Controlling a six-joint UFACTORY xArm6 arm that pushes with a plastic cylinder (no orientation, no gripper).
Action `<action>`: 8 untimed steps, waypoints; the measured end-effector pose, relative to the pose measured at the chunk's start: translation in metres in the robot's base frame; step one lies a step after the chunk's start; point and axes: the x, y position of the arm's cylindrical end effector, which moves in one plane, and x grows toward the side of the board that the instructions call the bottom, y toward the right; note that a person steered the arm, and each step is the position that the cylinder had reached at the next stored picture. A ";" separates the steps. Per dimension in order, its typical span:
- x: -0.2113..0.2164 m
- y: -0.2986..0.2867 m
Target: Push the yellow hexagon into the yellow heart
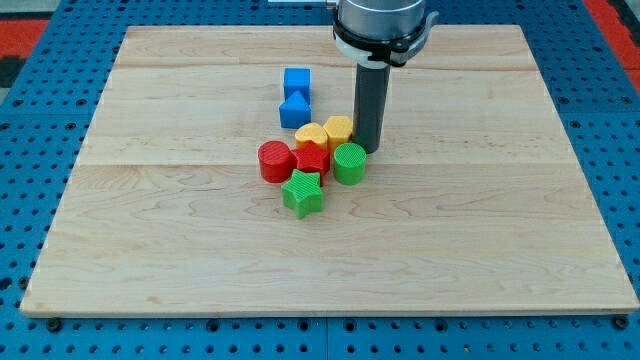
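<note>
The yellow hexagon sits near the middle of the wooden board, touching the yellow heart on its left. My tip stands just right of the yellow hexagon, close to or touching its right side, and just above the green cylinder. The rod rises from there to the arm at the view's top.
A red block lies below the heart, a red cylinder to its left, a green star below them. A blue cube and another blue block stand above the cluster. The wooden board lies on blue pegboard.
</note>
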 end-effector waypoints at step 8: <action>-0.003 -0.043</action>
